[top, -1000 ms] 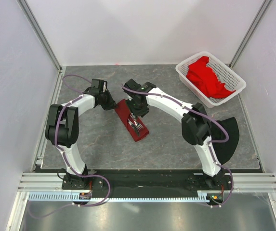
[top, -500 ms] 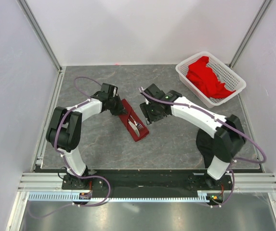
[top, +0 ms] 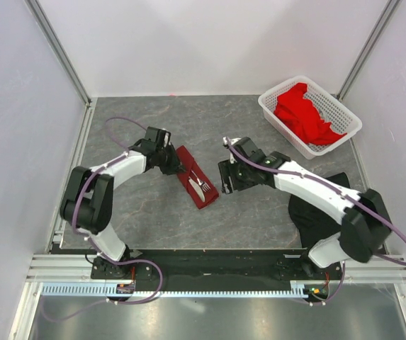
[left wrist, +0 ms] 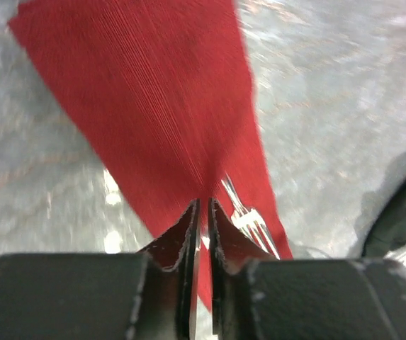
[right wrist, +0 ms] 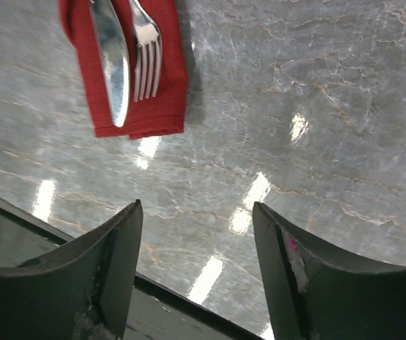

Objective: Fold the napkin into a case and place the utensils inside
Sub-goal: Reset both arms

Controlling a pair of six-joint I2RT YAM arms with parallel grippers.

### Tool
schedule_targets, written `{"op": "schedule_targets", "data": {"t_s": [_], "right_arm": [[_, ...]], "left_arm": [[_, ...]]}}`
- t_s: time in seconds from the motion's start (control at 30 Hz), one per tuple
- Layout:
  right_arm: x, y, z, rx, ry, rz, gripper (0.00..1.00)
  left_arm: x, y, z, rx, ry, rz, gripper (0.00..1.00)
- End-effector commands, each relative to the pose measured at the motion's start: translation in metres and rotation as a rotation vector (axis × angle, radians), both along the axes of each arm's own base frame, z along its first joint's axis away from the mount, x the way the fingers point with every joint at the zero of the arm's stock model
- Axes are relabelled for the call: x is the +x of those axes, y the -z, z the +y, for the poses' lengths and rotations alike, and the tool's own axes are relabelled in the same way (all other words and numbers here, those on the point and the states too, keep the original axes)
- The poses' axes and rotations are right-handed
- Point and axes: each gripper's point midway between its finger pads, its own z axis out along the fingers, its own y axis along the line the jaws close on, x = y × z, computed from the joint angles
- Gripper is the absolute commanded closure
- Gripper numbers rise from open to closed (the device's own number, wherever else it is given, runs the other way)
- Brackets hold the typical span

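The dark red napkin case [top: 193, 174] lies as a narrow folded strip slanting across the table's middle. The silver fork [right wrist: 147, 62] and knife [right wrist: 110, 57] lie side by side on its near end; they also show in the top view [top: 201, 185]. My left gripper [top: 177, 167] is shut, its tips [left wrist: 203, 205] down at the cloth [left wrist: 153, 92] close to the fork [left wrist: 249, 216]; I cannot tell whether cloth is pinched. My right gripper [top: 225, 178] is open and empty [right wrist: 197, 207] over bare table just right of the case [right wrist: 137, 113].
A white lattice basket [top: 285, 128] holding bright red cloth [top: 305, 113] stands at the back right. A black sheet [top: 309, 212] lies under the right arm. Enclosure walls ring the table, and a metal rail runs along the near edge.
My right gripper has drawn back from over the case to the right and nearer. My left gripper has moved right from beside the case onto its far end.
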Motion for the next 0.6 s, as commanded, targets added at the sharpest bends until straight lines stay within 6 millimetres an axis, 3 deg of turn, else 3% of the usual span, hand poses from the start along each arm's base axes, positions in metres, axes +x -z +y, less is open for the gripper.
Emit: {"op": "schedule_targets", "data": {"t_s": [0.0,0.03,0.1,0.13,0.17,0.2,0.23,0.27,0.3,0.33,0.4,0.43,0.47,0.5,0.57], "right_arm": [[-0.002,-0.042,0.01,0.225,0.054,-0.109,0.28],[-0.005,-0.059,0.008,0.282,0.063,-0.153,0.26],[-0.01,-0.06,0.004,0.353,0.091,-0.197,0.22],[-0.016,-0.082,0.0,0.442,0.12,-0.246,0.17],[-0.02,-0.071,-0.005,0.475,0.144,-0.261,0.13],[-0.023,-0.073,-0.01,0.515,0.174,-0.277,0.08],[-0.033,-0.068,-0.019,0.564,0.208,-0.288,0.02],[-0.034,-0.077,-0.019,0.634,0.212,-0.327,0.02],[-0.038,-0.075,-0.022,0.67,0.225,-0.337,0.02],[-0.045,-0.071,-0.03,0.713,0.256,-0.344,0.02],[-0.045,-0.067,-0.042,0.741,0.325,-0.366,0.02],[-0.048,-0.058,-0.049,0.753,0.354,-0.37,0.02],[-0.047,-0.063,-0.048,0.792,0.351,-0.398,0.02],[-0.049,-0.06,-0.049,0.8,0.348,-0.403,0.02],[-0.051,-0.049,-0.05,0.807,0.348,-0.392,0.02]], "left_arm": [[-0.016,-0.063,0.002,-0.048,0.023,-0.136,0.77],[-0.022,-0.075,0.0,-0.073,0.03,-0.159,0.74],[-0.049,-0.098,-0.011,-0.138,0.085,-0.218,0.65],[-0.06,-0.104,-0.017,-0.159,0.105,-0.232,0.64],[-0.085,-0.111,-0.028,-0.181,0.157,-0.263,0.61],[-0.095,-0.117,-0.036,-0.201,0.181,-0.296,0.61],[-0.113,-0.105,-0.04,-0.213,0.192,-0.273,0.6],[-0.133,-0.109,-0.054,-0.236,0.238,-0.302,0.59],[-0.142,-0.129,-0.058,-0.299,0.248,-0.385,0.59],[-0.164,-0.114,-0.062,-0.328,0.257,-0.354,0.58],[-0.176,-0.126,-0.059,-0.407,0.219,-0.421,0.53],[-0.182,-0.117,-0.059,-0.432,0.216,-0.439,0.52],[-0.185,-0.117,-0.057,-0.451,0.214,-0.454,0.5],[-0.188,-0.125,-0.055,-0.485,0.215,-0.493,0.49],[-0.191,-0.12,-0.051,-0.502,0.212,-0.524,0.46]]}}
